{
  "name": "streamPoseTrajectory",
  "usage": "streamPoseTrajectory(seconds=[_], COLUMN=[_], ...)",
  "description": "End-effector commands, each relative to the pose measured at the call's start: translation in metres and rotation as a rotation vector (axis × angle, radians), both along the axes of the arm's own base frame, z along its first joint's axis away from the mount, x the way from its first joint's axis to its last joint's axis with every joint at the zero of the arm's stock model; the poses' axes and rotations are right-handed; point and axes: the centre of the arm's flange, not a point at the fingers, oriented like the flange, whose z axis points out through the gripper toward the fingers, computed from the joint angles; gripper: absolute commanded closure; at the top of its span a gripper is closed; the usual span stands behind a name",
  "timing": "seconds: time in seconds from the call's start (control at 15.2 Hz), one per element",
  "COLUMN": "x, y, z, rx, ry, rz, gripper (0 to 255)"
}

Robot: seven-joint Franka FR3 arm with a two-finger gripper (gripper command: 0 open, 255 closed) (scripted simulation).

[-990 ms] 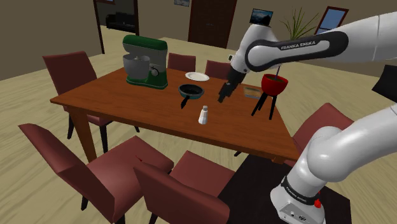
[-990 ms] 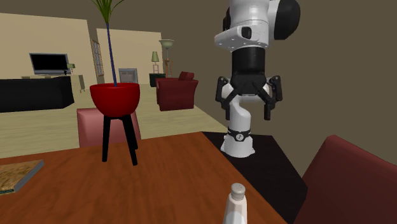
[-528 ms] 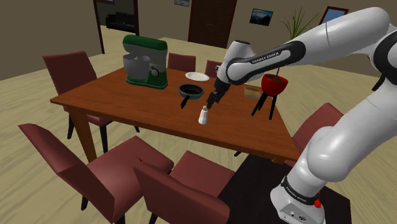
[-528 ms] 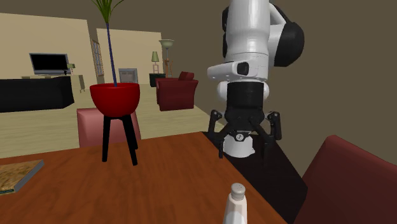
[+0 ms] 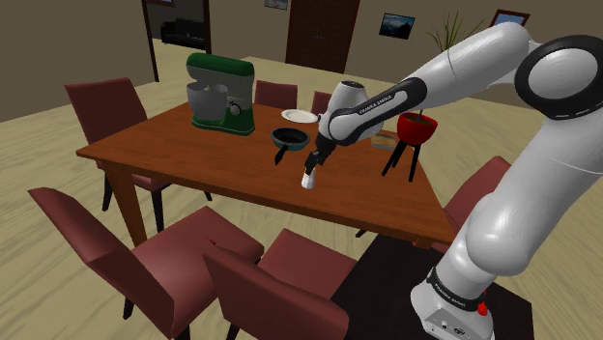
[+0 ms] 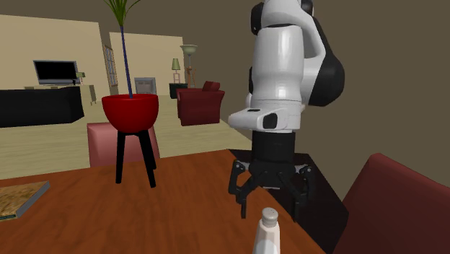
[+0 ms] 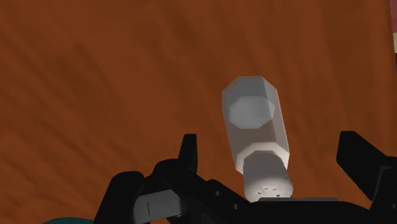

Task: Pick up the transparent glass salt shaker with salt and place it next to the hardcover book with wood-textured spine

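The salt shaker (image 5: 308, 180) is a small whitish bottle with a grey cap, upright on the brown wooden table (image 5: 193, 155) near its front edge. My gripper (image 5: 312, 162) hangs open just above it. In the second exterior view the fingers (image 6: 241, 206) stand apart behind the shaker (image 6: 267, 234). In the wrist view the shaker (image 7: 257, 137) stands between the spread fingers (image 7: 188, 153), which do not touch it. The book (image 5: 384, 141) lies flat beside the red plant pot (image 5: 416, 126); the book (image 6: 18, 198) is at the second exterior view's left edge.
A green stand mixer (image 5: 222, 92), a black pan (image 5: 288, 138) and a white plate (image 5: 300, 116) stand farther back on the table. The red pot (image 6: 130, 112) stands on black legs. Dark red chairs (image 5: 145, 256) ring the table.
The gripper has come down and moved toward the shoulder view's left, from above the table near the pot to just over the shaker. The fingers stayed open. The shaker has not moved.
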Motion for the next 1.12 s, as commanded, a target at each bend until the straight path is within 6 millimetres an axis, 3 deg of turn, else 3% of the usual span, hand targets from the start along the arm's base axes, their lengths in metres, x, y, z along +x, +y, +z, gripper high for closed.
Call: streamPoseTrajectory(seconds=[0.0, 0.13, 0.59, 0.66, 1.06], x=[0.0016, 0.0033, 0.0033, 0.0033, 0.0033], y=[-0.0009, -0.0010, -0.0010, -0.0010, -0.0009], z=[-0.0100, -0.0181, -0.0180, -0.0180, -0.0182], rx=[0.000, 0.000, 0.000, 0.000, 0.000], ry=[-0.001, -0.001, -0.001, -0.001, -0.001], rz=[0.000, 0.000, 0.000, 0.000, 0.000], gripper=[0, 0, 0, 255, 255])
